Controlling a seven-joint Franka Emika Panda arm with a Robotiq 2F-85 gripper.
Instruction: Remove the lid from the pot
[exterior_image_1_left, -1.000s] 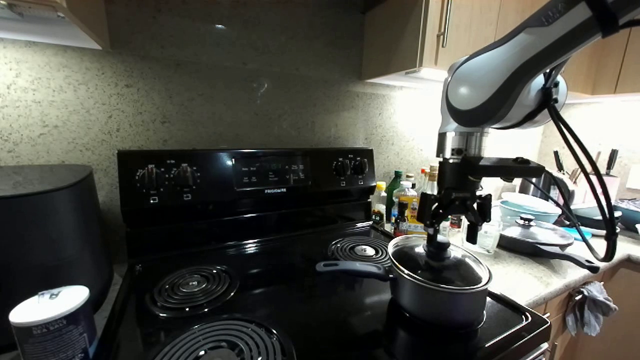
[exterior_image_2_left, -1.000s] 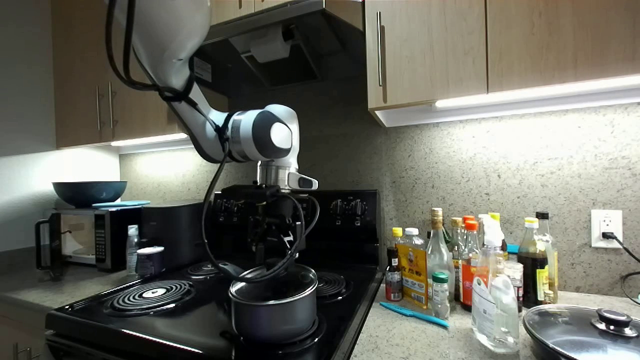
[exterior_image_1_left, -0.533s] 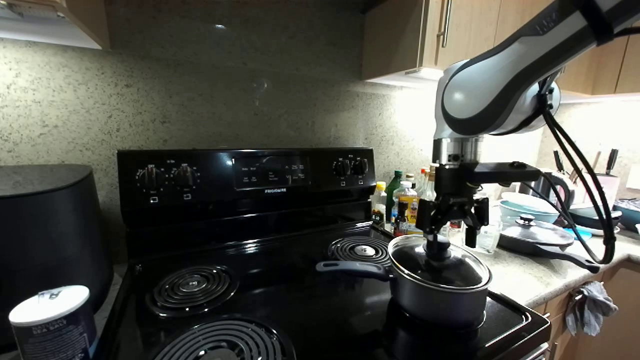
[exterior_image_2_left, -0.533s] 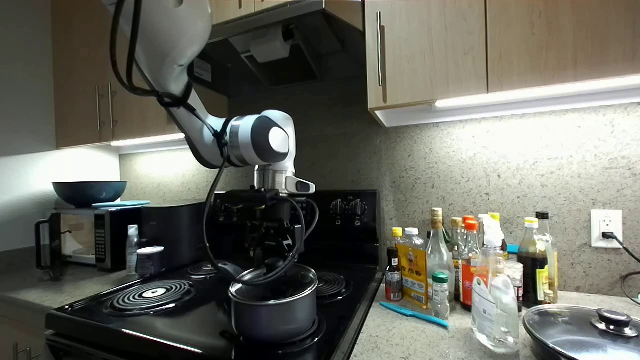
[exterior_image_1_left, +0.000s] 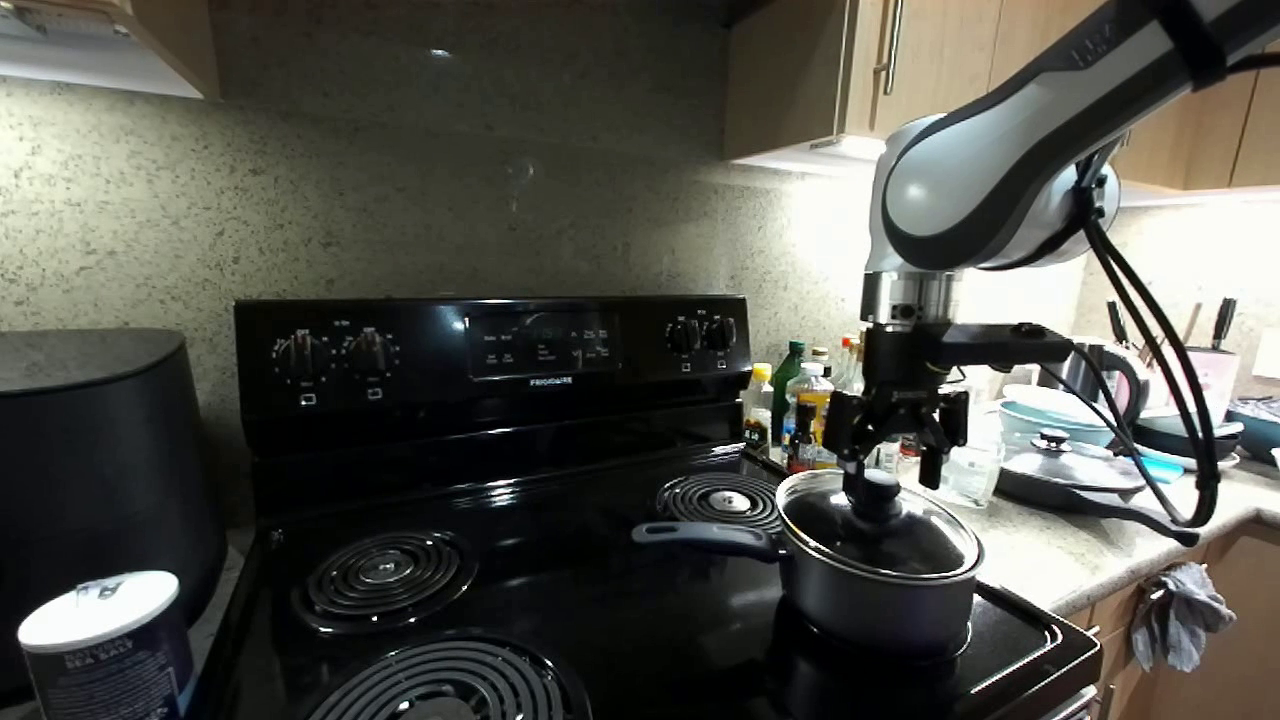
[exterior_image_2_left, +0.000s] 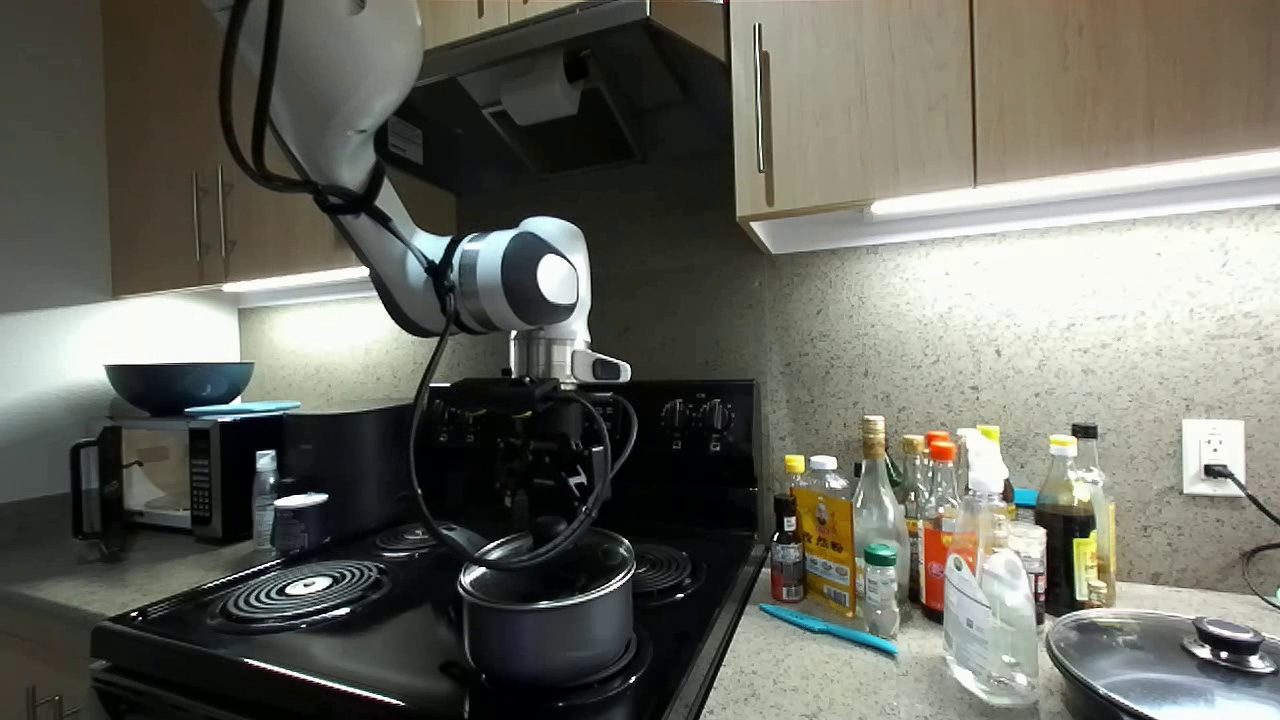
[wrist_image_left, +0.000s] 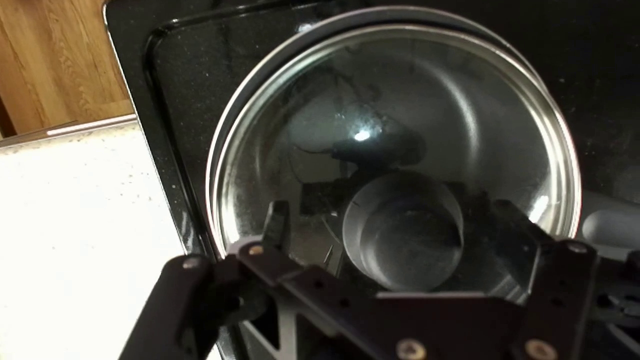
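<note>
Gripper (exterior_image_1_left: 893, 483): fingers (exterior_image_1_left: 932, 467) apart, knob (exterior_image_1_left: 878, 489) between, nearer one finger | risk: lid (exterior_image_1_left: 898, 545) may skid on pot (exterior_image_1_left: 880, 612) | likely cause: lopsided first touch

Black stove (exterior_image_1_left: 650, 600) with the brand name FRIGIDAIRE in pale capitals on its back panel (exterior_image_1_left: 495, 402), just under the display (exterior_image_1_left: 545, 345). The display's figures and button words are too dim and small to read. At the left end of the stove's back panel, the word OFF stands above two knobs (exterior_image_1_left: 302, 356). Left of the stove, a dark, white-lidded canister (exterior_image_1_left: 105, 655) carries pale, blurred lettering that seems to read SEA SALT. Right of the stove, in an exterior view, a yellow package (exterior_image_2_left: 829, 545) shows dark Chinese characters, unclear. Print on a spray bottle (exterior_image_2_left: 985, 630) farther right, and on a white sticker (exterior_image_2_left: 405, 140) on the hood (exterior_image_2_left: 565, 140) above the stove, is illegible.
</note>
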